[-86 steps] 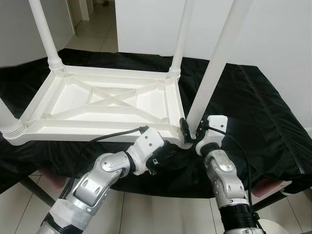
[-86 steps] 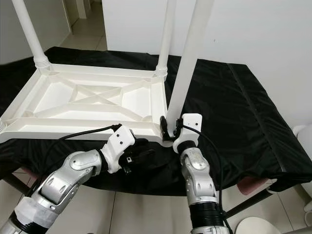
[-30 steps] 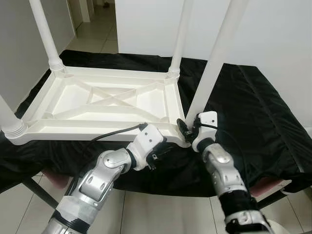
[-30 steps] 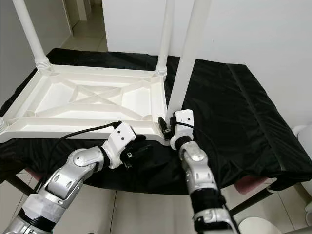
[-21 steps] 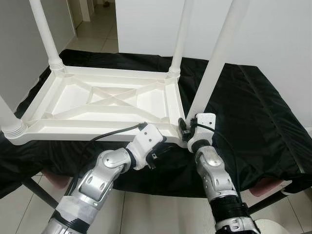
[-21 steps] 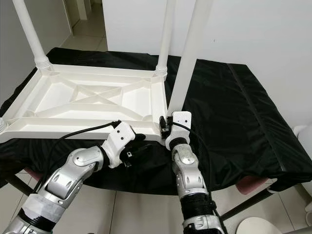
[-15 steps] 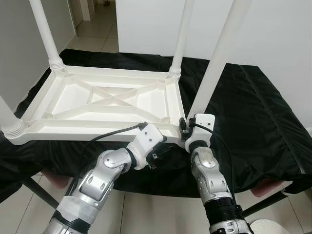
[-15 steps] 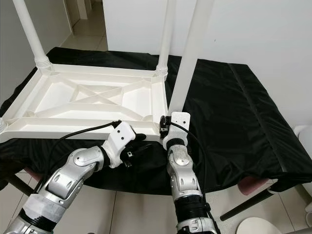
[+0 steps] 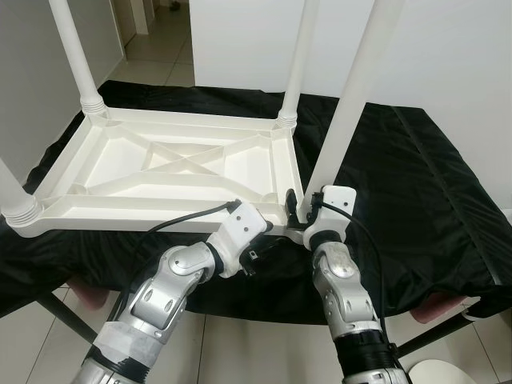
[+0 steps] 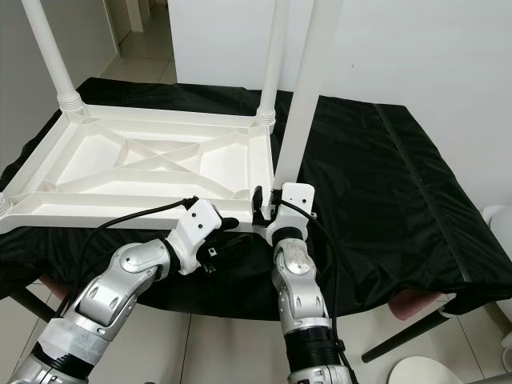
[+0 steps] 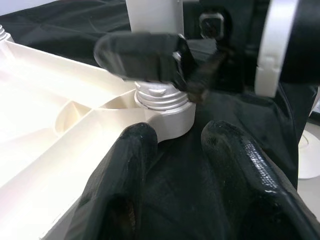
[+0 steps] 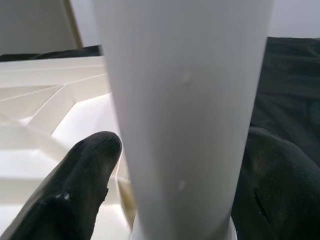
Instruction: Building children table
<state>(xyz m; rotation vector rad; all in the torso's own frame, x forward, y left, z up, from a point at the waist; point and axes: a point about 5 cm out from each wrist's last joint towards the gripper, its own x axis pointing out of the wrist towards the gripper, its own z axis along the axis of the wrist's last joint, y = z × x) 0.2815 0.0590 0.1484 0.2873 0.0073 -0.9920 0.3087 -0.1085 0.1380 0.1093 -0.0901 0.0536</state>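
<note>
Legs [image 9: 74,54] are standing in the corners of the upturned white top [image 9: 172,172] you can see, and your right gripper [image 10: 268,210] is closing its jaws around the base of the near-right leg [image 9: 349,96], so you are likely seating or tightening the last one, with flipping the table upright still to come. Your left gripper [image 11: 175,165] is resting its jaws open, empty, just beside that corner socket [image 11: 162,107]. You are working over a bench under a black cloth [image 9: 416,184], with white walls [image 9: 448,56], a doorway [image 9: 148,20] and pale floor tiles [image 9: 48,344] around it.
</note>
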